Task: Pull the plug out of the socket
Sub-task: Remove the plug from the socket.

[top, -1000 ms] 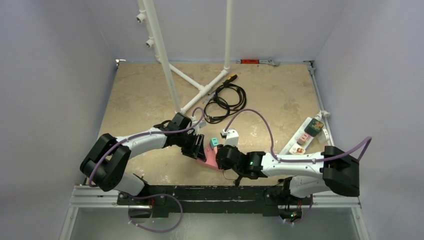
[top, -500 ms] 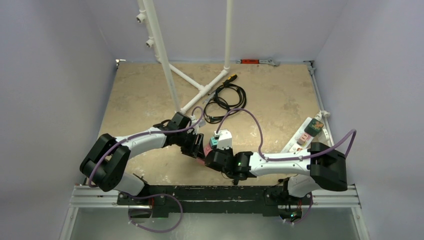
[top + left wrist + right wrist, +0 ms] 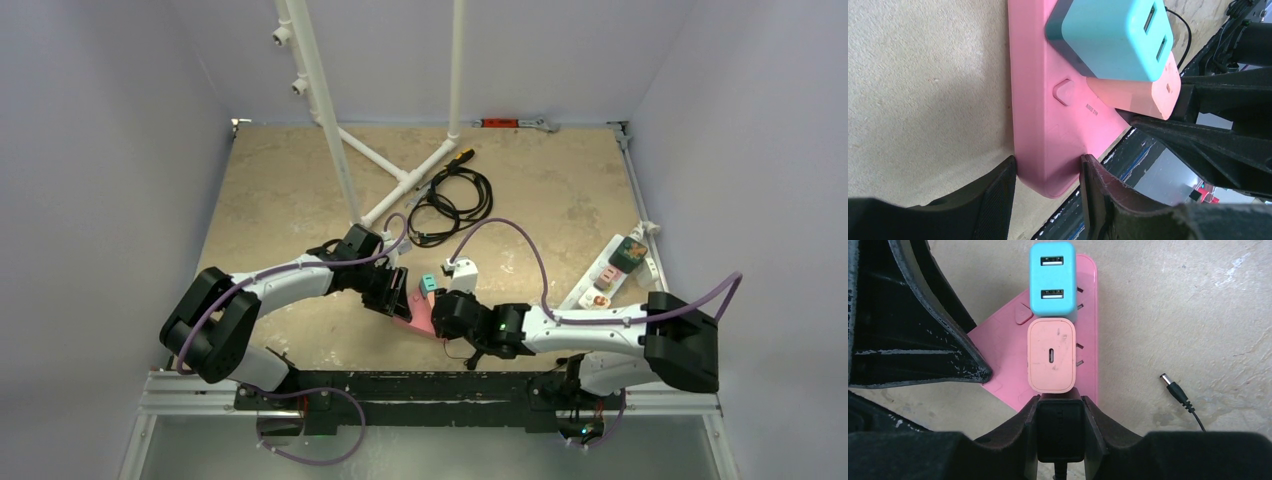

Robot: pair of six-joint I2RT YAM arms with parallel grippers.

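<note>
the black plug (image 3: 1059, 435) sits at the near end of the pink power strip (image 3: 1088, 380), near the middle of the desk (image 3: 1173, 300), and my right claw (image 3: 1060, 407) is clenched on it. my left claw (image 3: 1048, 190) clamps one end of the strip to pin it. i judge the pull is in hand; whether the pins are free i cannot tell. next, draw straight back. the peach charger (image 3: 1051, 355) crowds the plug, the teal charger (image 3: 1052, 277) beyond it; a loose barrel jack (image 3: 1173, 387) lies to the right.
</note>
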